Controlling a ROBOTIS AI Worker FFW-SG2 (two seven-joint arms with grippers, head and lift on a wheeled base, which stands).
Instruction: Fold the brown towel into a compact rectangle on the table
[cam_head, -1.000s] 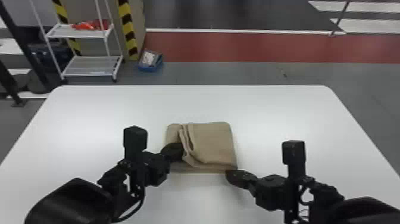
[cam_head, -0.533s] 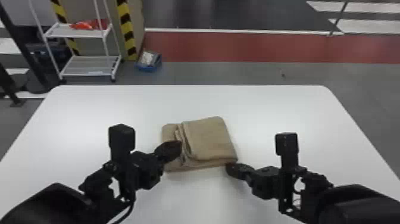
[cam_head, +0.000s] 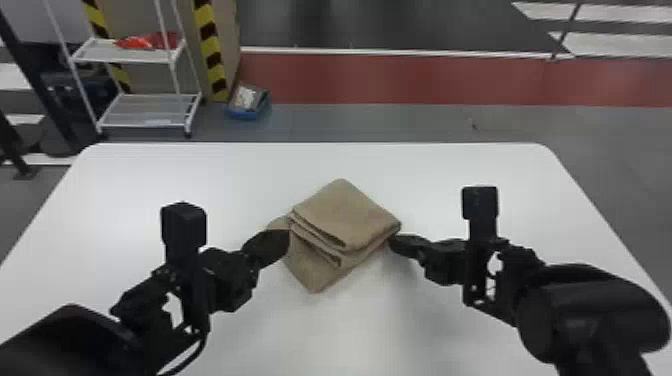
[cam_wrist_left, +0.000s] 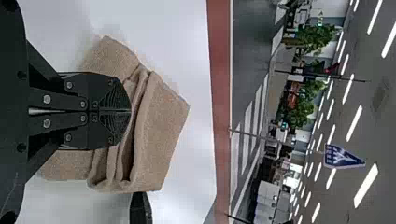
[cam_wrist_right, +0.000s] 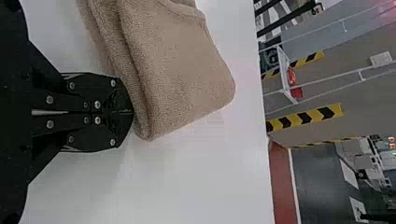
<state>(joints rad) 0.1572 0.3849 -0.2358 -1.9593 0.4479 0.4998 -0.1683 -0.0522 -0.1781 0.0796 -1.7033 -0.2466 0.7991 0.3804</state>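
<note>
Behind the table (cam_head: 450, 167) on the left stands a white rack (cam_head: 122, 60), with something red (cam_head: 145, 41) lying on its upper shelf. To the right of that, on the floor, a blue bin (cam_head: 245, 115) holds something pale (cam_head: 245, 97), too unclear to name.

Nearer the robot, the left gripper (cam_wrist_left: 130, 111) has its fingers pressed together, their tips raised clear of the towel's layered side and over the lower cloth. They do not seem to pinch it or push it just now.

The brown towel (cam_head: 345, 215) lies near the middle of the table, folded into a thick stack and turned askew, one corner pointing away from the robot. A lower layer sticks out on the left and near sides, so the rectangle looks nearly made but uneven.

At its right corner, the right gripper (cam_wrist_right: 133, 112) also has its fingers together, tips at the folded edge. With one gripper at each side, the pair is likely placed to turn or square the stack without opening its folds.
</note>
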